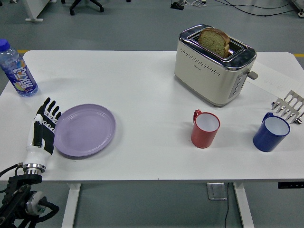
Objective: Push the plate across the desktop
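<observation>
A lilac plate [85, 129] lies flat on the white table [142, 90] at the front left. My left hand [43, 124] stands on edge right against the plate's left rim, fingers straight and spread apart, holding nothing. Its black and white wrist runs down to the table's near edge. The right arm is out of view.
A water bottle [17, 69] stands at the far left. A cream toaster [214, 64] with a bread slice stands at the back right. A red mug [205, 128] and a blue mug [270, 132] stand right of centre. A metal rack [289, 106] is at the right edge.
</observation>
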`<state>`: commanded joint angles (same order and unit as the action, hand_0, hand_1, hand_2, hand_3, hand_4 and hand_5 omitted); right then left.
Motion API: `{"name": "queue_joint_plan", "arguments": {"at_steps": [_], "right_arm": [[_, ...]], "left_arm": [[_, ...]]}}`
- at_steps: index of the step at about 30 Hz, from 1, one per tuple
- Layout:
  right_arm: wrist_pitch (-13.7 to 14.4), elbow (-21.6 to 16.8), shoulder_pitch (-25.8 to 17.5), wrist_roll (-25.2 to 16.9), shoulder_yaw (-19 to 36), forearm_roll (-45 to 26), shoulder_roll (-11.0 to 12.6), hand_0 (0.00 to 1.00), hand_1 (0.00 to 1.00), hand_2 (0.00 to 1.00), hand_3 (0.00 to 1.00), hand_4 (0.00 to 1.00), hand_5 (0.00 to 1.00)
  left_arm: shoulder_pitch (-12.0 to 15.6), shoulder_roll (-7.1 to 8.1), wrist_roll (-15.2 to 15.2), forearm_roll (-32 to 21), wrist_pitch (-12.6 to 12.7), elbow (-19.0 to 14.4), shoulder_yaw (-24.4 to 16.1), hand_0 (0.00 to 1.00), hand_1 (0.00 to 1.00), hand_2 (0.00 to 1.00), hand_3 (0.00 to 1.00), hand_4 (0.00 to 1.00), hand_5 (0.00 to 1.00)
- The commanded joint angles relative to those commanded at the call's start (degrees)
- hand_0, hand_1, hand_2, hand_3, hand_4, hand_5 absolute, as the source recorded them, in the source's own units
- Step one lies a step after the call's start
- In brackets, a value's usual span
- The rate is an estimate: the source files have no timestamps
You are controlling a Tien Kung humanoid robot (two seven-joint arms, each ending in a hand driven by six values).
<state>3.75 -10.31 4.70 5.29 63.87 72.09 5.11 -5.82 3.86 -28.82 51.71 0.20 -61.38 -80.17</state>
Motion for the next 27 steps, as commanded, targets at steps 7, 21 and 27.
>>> {"name": "queue_joint_plan", "arguments": {"at_steps": [7,21,27], "right_arm": [[0.0,0.0,0.2,-0.1,0.0,-0.1,0.1,0.603,0.547,0.653,0.612,0.143,0.34],[0.0,0.0,0.1,0.0,-0.1,-0.2,0.0,0.603,0.547,0.652,0.611,0.143,0.343],[0.0,0.0,0.1,0.0,-0.2,-0.1,0.0,0.603,0.547,0.652,0.611,0.144,0.344]], "left_arm": [[-0.5,-0.34,-0.5,-0.5,0.2,-0.4,0.6,0.924,0.933,0.944,0.937,0.5,0.998],[-1.1,-0.38,-1.4,0.5,2.4,-0.6,0.0,0.919,0.93,0.941,0.933,0.49,0.998],[-1.3,0.71,-0.7,0.9,3.2,1.6,-1.2,0.925,0.931,0.94,0.933,0.491,0.998]]}}
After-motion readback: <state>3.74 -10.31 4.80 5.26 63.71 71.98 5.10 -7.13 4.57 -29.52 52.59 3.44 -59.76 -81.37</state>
